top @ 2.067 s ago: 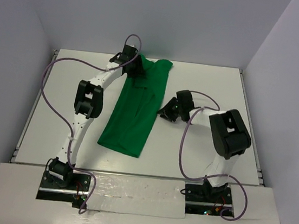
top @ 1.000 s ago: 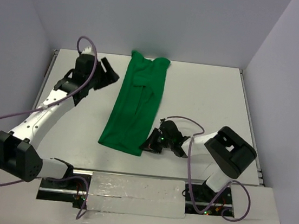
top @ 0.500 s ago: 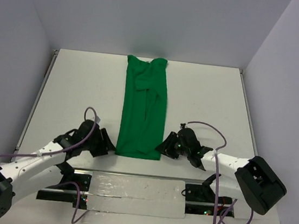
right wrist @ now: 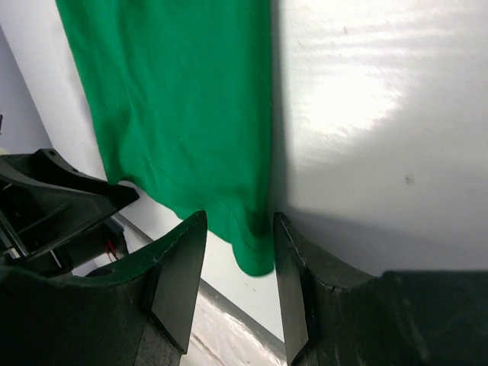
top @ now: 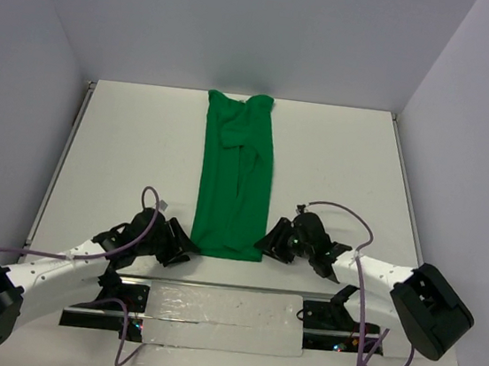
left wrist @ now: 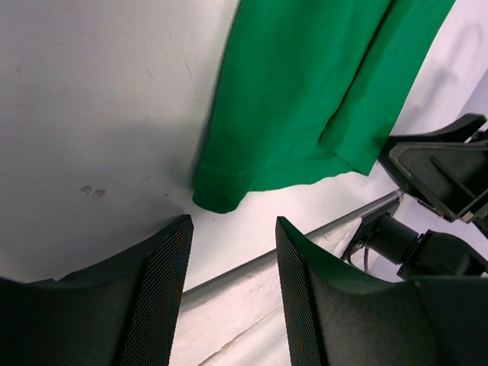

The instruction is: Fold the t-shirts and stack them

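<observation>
The left fingers point(left wrist: 160, 297) stood spread just short of one near hem corner of the green t-shirt point(top: 235, 182). The right fingers point(right wrist: 179, 274) stood spread astride the other, and neither pinched cloth. The shirt lay as a long strip down mid-counter, so the cross fold seemed in hand: both corners wanted pinching together, then carrying toward the collar. The white counter point(top: 132, 151) sat between plain pale walls point(top: 245, 31).

A white tabletop point(top: 337, 159) stood enclosed by pale lavender-grey walls at the back point(top: 246, 23), left point(top: 11, 119) and right point(top: 483, 132). Metal rails ran along its left edge point(top: 56, 169) and right edge point(top: 411, 212). A wrinkled, glossy strip point(top: 220, 309) lay along the near edge. In the left wrist view, small dark marks point(left wrist: 91, 191) dotted the white surface.
</observation>
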Robot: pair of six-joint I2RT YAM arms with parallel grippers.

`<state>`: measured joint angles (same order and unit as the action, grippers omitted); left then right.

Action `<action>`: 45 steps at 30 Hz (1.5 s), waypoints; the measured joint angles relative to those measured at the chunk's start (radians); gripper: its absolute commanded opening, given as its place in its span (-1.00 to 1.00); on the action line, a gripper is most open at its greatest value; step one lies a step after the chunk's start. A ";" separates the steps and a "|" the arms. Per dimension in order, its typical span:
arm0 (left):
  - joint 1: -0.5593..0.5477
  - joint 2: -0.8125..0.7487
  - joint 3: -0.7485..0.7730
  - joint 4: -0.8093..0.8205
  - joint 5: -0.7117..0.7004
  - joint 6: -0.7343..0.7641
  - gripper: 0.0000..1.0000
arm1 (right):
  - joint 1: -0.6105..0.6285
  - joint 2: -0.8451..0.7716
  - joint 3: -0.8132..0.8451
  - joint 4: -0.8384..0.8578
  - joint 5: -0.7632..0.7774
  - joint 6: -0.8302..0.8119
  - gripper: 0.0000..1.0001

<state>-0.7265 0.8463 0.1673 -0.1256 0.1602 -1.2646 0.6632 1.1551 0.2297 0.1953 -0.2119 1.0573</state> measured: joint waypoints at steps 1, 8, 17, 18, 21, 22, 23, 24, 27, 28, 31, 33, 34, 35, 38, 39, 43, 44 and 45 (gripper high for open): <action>-0.001 0.000 0.000 0.000 -0.005 -0.004 0.09 | 0.002 -0.021 -0.004 -0.021 0.007 0.002 -0.03; -0.005 0.000 0.000 -0.010 -0.053 -0.032 0.07 | 0.020 -0.113 -0.013 -0.134 0.048 0.000 -0.03; -0.006 0.036 0.031 -0.006 -0.116 -0.037 -0.01 | 0.093 0.002 0.046 -0.100 0.050 0.002 -0.23; -0.006 0.050 0.034 -0.001 -0.127 -0.033 -0.14 | 0.096 0.013 0.053 -0.096 0.051 0.001 -0.32; -0.006 0.113 0.049 0.014 -0.145 -0.026 -0.79 | 0.100 0.022 0.055 -0.112 0.071 0.003 -0.76; -0.006 0.131 0.051 0.015 -0.149 -0.029 -0.79 | 0.102 0.021 0.053 -0.122 0.079 0.008 -0.82; -0.006 0.142 0.057 0.014 -0.154 -0.029 -0.79 | 0.103 0.017 0.053 -0.131 0.087 0.012 -0.82; -0.007 0.146 0.064 0.008 -0.159 -0.025 -0.79 | 0.103 0.010 0.053 -0.142 0.096 0.015 -0.82; -0.007 0.142 0.079 -0.026 -0.175 -0.015 -0.79 | 0.103 -0.019 0.057 -0.189 0.126 0.016 -0.82; -0.007 0.136 0.089 -0.050 -0.184 -0.011 -0.79 | 0.103 -0.028 0.065 -0.214 0.139 0.013 -0.82; -0.008 0.111 0.142 -0.138 -0.219 -0.001 -0.79 | 0.103 -0.046 0.129 -0.321 0.200 -0.011 -0.82; -0.009 0.109 0.203 -0.189 -0.252 0.008 -0.79 | 0.102 -0.049 0.191 -0.370 0.241 -0.033 -0.82; -0.009 0.118 0.244 -0.214 -0.273 0.016 -0.79 | 0.097 -0.049 0.228 -0.398 0.265 -0.051 -0.82; -0.008 0.135 0.296 -0.236 -0.293 0.024 -0.79 | 0.089 -0.047 0.270 -0.422 0.288 -0.067 -0.82; 0.019 0.238 0.456 -0.257 -0.347 0.073 -0.79 | 0.027 -0.016 0.401 -0.440 0.331 -0.130 -0.82; 0.031 0.286 0.509 -0.255 -0.360 0.091 -0.79 | -0.001 0.004 0.442 -0.434 0.339 -0.150 -0.82; 0.092 0.469 0.672 -0.237 -0.381 0.160 -0.79 | -0.081 0.151 0.590 -0.412 0.353 -0.222 -0.82; 0.112 0.511 0.708 -0.233 -0.378 0.180 -0.79 | -0.093 0.199 0.628 -0.412 0.352 -0.238 -0.82; 0.132 0.553 0.742 -0.231 -0.377 0.194 -0.79 | -0.105 0.251 0.671 -0.412 0.350 -0.253 -0.82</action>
<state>-0.5950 1.3992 0.9096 -0.3565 -0.2163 -1.0706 0.5583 1.4058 0.9007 -0.2168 0.1379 0.8043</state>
